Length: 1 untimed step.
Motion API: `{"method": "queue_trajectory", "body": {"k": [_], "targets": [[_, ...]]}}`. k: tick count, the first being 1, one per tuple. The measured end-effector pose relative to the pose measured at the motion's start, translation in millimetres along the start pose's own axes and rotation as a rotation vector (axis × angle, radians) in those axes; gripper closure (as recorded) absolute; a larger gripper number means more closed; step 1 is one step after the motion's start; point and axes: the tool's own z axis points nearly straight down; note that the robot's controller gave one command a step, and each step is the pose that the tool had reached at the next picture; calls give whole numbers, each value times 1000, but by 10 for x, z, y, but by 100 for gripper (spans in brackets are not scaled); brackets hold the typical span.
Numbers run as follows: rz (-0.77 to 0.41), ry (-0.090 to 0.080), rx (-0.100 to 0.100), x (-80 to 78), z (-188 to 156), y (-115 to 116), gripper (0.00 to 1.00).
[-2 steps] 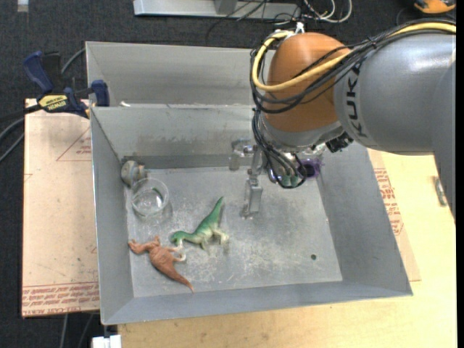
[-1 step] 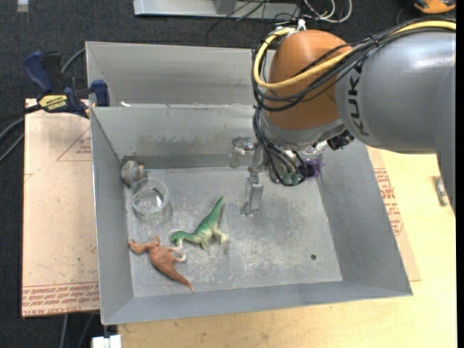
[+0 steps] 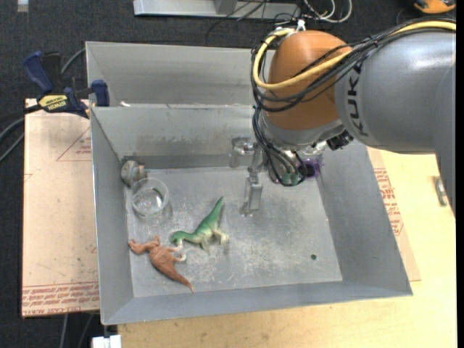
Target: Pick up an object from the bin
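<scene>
Hanging in the middle of the bin [image 3: 181, 136], the end effector [image 3: 251, 196] sits just right of a green toy dinosaur [image 3: 203, 230].
Spread or pressed together, I cannot tell. An orange dinosaur [image 3: 163, 259] lies front-left, with a clear cup [image 3: 149, 198] behind it.

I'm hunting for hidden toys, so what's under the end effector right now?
Only bare bin floor shows below the end effector; the green dinosaur lies left of it. The arm covers the floor's back right corner.
</scene>
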Motion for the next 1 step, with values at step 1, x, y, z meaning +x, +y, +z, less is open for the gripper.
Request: {"method": "queue_trajectory", "body": {"k": [1], "targets": [[-293,3,-1,259,31,-67,0]]}}
